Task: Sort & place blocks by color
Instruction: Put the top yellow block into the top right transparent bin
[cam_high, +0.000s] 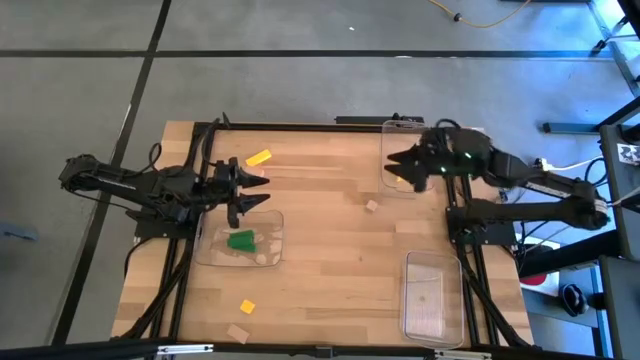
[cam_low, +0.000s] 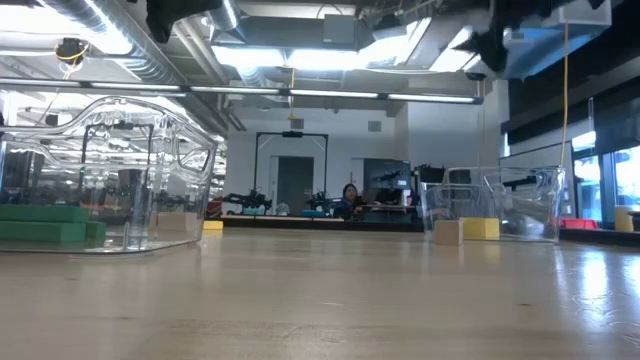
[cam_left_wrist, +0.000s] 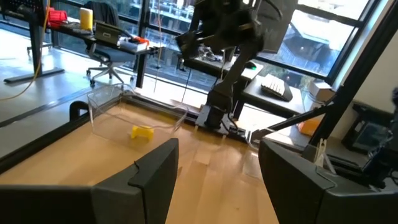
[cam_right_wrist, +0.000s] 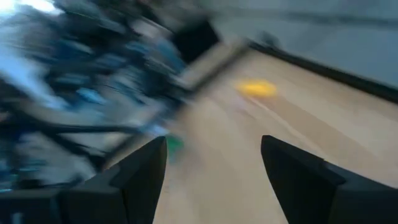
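**Blocks scattered over a wooden table, both claws empty**

A light wooden table (cam_high: 320, 250) stands on a grey floor, with an office hall behind it in the low view. The blocks lie spread across it. Green blocks (cam_high: 241, 240) sit inside a clear tray (cam_high: 270, 255) on the left side. A yellow block (cam_high: 259, 157) lies on bare wood near the far edge, and another yellow block (cam_high: 247, 307) lies near the front edge, with a tan block (cam_high: 237, 333) just beside it. A small tan block (cam_high: 372, 206) rests alone near the middle. A yellow block (cam_left_wrist: 142, 132) sits in the far right tray (cam_high: 392, 178), seen in the left wrist view. A third tray (cam_high: 432, 295) lies at the front right.

The left gripper (cam_high: 252, 193) hovers above the far edge of the green blocks' tray, its fingers spread apart and holding nothing. The right gripper (cam_high: 398, 165) hangs over the far right tray, its fingers likewise released and empty.
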